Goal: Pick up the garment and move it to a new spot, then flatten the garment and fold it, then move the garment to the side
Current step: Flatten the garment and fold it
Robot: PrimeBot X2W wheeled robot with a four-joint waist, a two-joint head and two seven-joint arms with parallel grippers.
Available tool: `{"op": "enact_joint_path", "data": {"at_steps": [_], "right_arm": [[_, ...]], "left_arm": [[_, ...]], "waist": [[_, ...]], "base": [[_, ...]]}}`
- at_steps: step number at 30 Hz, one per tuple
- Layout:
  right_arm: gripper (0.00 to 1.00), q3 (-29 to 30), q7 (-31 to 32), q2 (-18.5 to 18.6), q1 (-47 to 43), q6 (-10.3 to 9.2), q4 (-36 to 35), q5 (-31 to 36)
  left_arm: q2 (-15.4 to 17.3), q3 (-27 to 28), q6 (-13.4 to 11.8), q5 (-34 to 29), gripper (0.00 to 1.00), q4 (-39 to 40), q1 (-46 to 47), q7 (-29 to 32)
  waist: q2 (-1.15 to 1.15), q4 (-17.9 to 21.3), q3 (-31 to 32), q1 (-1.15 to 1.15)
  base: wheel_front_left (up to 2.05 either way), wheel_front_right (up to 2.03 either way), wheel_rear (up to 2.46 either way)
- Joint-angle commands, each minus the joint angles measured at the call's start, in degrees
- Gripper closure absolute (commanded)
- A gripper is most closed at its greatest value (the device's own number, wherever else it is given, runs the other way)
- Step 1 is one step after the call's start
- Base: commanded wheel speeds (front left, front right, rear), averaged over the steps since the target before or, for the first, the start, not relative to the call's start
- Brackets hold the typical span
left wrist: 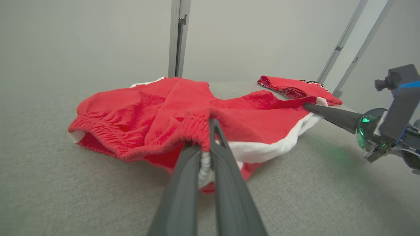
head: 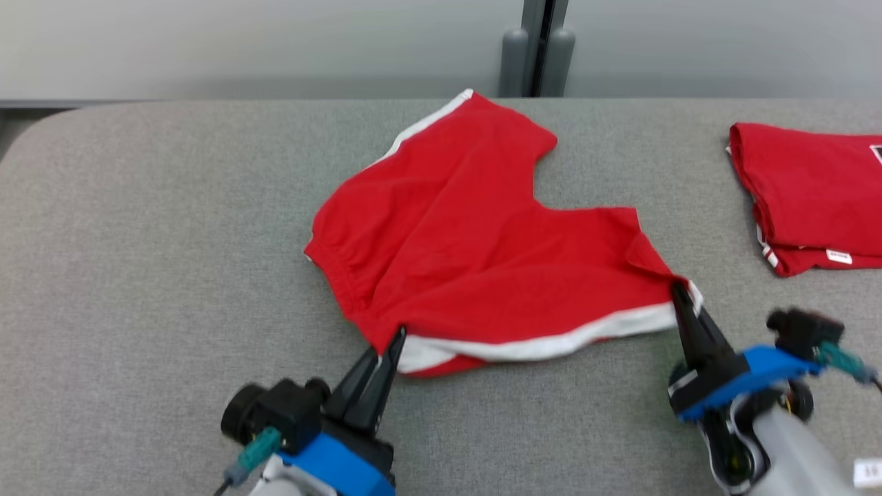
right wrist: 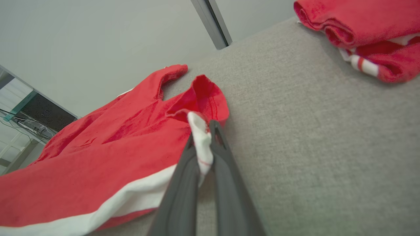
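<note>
Currently the white-trimmed red cloth shorts are pinched at both near corners by the left hand and right hand, presumably for flattening.

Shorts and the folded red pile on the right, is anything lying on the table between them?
Nothing. In the head view, the stretch of grey table between the shorts and the pile is bare.

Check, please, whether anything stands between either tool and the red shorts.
Nothing visible: the left tool is shut on a waistband corner of the shorts, the right tool on a hem corner. A folded red garment lies apart, farther right.
</note>
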State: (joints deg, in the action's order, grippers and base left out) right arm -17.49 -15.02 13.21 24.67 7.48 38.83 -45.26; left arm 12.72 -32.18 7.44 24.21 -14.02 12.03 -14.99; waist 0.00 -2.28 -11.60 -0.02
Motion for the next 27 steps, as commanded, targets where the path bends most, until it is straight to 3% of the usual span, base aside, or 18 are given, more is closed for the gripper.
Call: {"op": "enact_joint_path", "data": {"at_steps": [1, 9, 15, 27], "right_arm": [[1.0, 0.65, -0.08, 0.51, -3.03, 0.02, -1.46, -1.37], [1.0, 3.62, 1.3, -0.36, -17.12, 0.02, -11.45, -4.44], [1.0, 9.29, 4.42, -2.72, -24.99, 0.03, -20.22, -3.74], [1.0, 15.92, 9.67, -6.09, -20.78, 0.03, -28.54, -0.09]], "left_arm": [[0.16, 0.34, 0.03, 0.47, 1.0, 0.54, -1.65, -0.25], [0.34, 0.71, 0.04, 0.61, 1.0, 1.18, -9.6, -0.25], [0.93, 0.98, 0.04, 0.9, 1.0, 1.81, -11.99, -0.26], [-1.49, 1.69, 0.04, -0.76, 1.0, 4.79, -8.27, -0.25]], "waist": [[0.0, 0.31, 1.16, 0.02], [0.0, 0.09, 4.46, 0.02], [0.0, -0.4, 5.67, 0.02], [0.0, -2.05, 3.54, 0.02]], "base": [[0.0, 0.0, 0.0], [0.0, 0.0, 0.0], [0.0, 0.0, 0.0], [0.0, 0.0, 0.0]]}}
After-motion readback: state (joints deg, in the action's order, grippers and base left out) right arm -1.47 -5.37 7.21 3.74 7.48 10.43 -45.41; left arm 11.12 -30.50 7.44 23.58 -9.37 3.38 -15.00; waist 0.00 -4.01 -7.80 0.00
